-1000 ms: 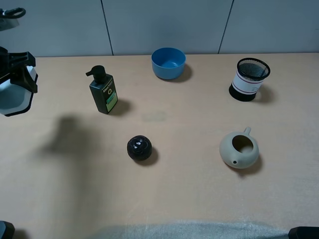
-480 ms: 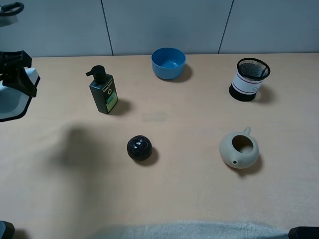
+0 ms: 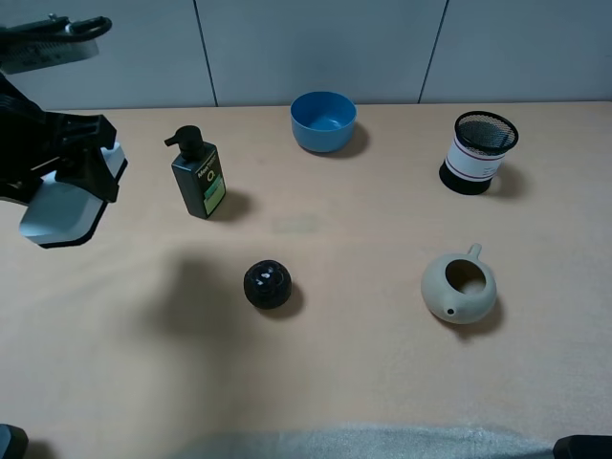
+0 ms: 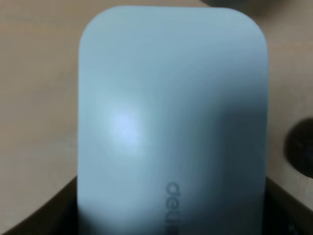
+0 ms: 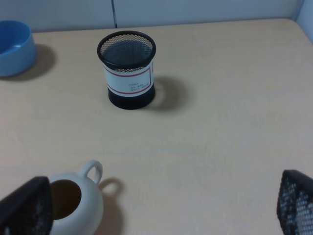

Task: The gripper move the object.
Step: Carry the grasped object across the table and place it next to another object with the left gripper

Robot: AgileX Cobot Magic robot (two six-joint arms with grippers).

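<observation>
The left gripper (image 3: pixel 100 161), a black claw on a bulky black arm, is located at the left side of the light wooden table (image 3: pixel 363 382) in the exterior high view. Its jaws are closed on the flat white rounded-rectangle slab (image 3: pixel 59 212), which is clamped at one end between the black fingers. The slab is held clear of the table, tilted, with its free end directed toward the left edge of the exterior view. A shadow is cast on the table surface well apart from the slab. In the left wrist view, the pale face of the slab fills most of the picture, and a small grey printed mark (image 4: pixel 172 208) is seen near the gripped end.

The slab is positioned to the left of the dark green pump bottle (image 3: pixel 198 177), near it but not touching it. The black ball (image 3: pixel 267 284) rests on the table on the near side of the bottle.

The right gripper (image 5: pixel 161 208) is seen in the right wrist view with its jaws spread wide and nothing between them. Ahead of it stand the beige ceramic teapot (image 5: pixel 73 203) and the black mesh cup with a white label (image 5: pixel 128 68), well apart. The blue round bowl (image 3: pixel 323 120) stands at the far edge.
</observation>
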